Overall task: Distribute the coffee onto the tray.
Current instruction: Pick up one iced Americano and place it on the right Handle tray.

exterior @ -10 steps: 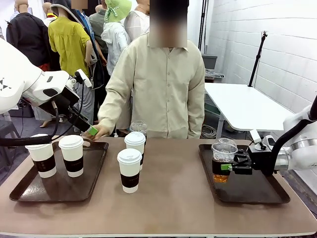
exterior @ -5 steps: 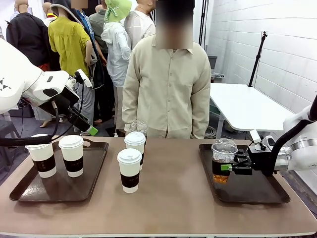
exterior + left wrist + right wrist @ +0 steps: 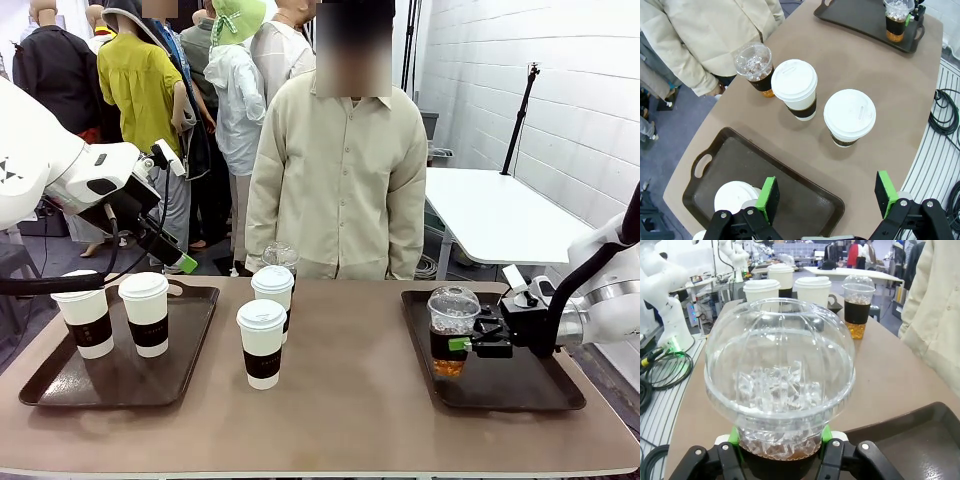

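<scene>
On the left tray (image 3: 60, 385) stand two paper cups (image 3: 146, 312). The left gripper (image 3: 826, 195) hangs above that tray, spread and empty. On the bare counter (image 3: 350, 410) in the middle wait two more paper cups (image 3: 262, 342) and a clear domed cup (image 3: 280, 257). They are probably full, top-heavy and soft-walled, so the brown sleeve looks the firmest, grippiest hold. At the right tray (image 3: 560, 385), the right gripper (image 3: 470, 343) pinches the other clear cup (image 3: 452, 325) below its lid. The plastic is thin and slick, so squeeze gently.

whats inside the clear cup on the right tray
Ice fills the cup under its dome lid, amber drink below. A dark sleeve and the right end effector cover its middle, so the fill level is hidden.
</scene>
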`<action>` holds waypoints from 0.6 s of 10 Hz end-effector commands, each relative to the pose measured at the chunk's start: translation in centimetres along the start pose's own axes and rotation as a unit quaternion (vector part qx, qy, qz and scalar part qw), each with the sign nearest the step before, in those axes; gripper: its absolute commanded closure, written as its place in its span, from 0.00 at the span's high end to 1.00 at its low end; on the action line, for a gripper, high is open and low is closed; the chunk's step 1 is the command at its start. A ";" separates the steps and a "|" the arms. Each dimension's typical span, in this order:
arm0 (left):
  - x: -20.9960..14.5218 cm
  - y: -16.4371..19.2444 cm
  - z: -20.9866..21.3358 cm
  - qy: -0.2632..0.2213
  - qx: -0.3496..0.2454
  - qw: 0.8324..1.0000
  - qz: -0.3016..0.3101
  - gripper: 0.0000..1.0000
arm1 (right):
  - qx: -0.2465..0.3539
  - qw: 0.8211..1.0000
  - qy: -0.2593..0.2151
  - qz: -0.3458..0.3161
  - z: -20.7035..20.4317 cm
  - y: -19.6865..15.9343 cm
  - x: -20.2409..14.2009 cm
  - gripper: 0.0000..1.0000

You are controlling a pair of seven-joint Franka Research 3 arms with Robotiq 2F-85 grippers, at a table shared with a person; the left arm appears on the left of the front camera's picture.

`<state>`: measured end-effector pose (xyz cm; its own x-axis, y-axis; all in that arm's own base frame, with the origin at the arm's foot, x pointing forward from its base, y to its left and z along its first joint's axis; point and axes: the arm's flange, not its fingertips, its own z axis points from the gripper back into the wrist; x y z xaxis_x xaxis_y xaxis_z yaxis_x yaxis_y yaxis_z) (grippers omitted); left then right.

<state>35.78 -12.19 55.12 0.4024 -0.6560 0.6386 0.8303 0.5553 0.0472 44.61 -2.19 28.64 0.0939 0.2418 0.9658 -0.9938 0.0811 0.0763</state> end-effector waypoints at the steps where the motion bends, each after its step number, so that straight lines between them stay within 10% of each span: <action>1: 0.0 0.3 0.1 0.005 -0.001 1.000 -0.003 1.00 | 0.018 0.999 -0.019 0.018 1.5 -0.7 0.0 0.63; 6: 0.0 0.3 0.1 0.005 -0.001 1.000 -0.003 1.00 | 0.053 0.998 -0.037 0.022 3.7 -1.4 -1.8 0.63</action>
<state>35.78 -12.19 55.11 0.4025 -0.6560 0.6385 0.8303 0.5553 0.0471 45.20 -5.65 27.56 0.0744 0.1971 0.9776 -0.9972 0.0082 0.0742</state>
